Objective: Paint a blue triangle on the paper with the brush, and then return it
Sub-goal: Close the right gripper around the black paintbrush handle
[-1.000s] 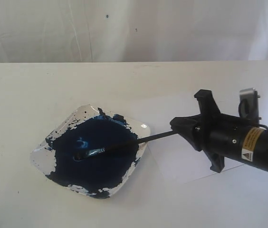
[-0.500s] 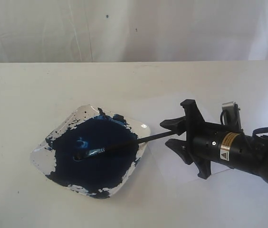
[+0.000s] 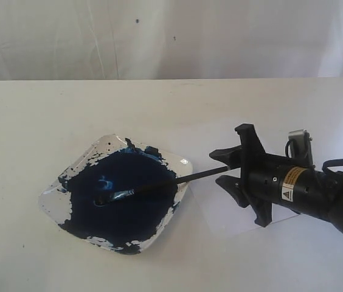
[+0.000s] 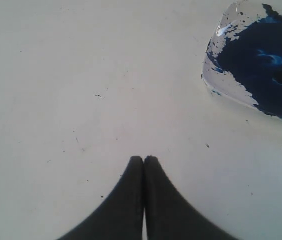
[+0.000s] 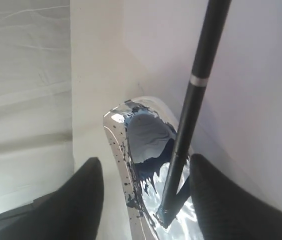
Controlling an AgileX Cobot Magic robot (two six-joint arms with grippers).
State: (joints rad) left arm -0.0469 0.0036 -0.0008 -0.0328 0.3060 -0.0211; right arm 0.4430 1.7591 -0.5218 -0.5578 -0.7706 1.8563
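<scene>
Right gripper (image 3: pixel 216 166) low over the table (image 3: pixel 31 121), jaws spread. Free end of the brush (image 3: pixel 159 184) sits in the gap between them. Right wrist view confirms it: a dark finger on either side of the gripper (image 5: pixel 146 159), and the black handle with its silver band (image 5: pixel 199 80) running down right of the middle, close to the right-hand finger, clear space only on its left. Not clamped, nothing held.

Brush reaches straight out ahead of the fingertips. Handle crosses the near rim of the paint dish (image 3: pixel 50 198); bristle end lies in the dark blue pool (image 3: pixel 129 207), well out in front of the tool.

Paper (image 3: pixel 226 213) lies flat directly under the gripper and wrist, its edge just beside the dish. Hard to pick out against the cream table.

Left gripper (image 4: pixel 144 159): fingers pressed together, empty, above bare tabletop. Dish (image 4: pixel 221 85) ahead of it and off to one side, well apart from the tips.
</scene>
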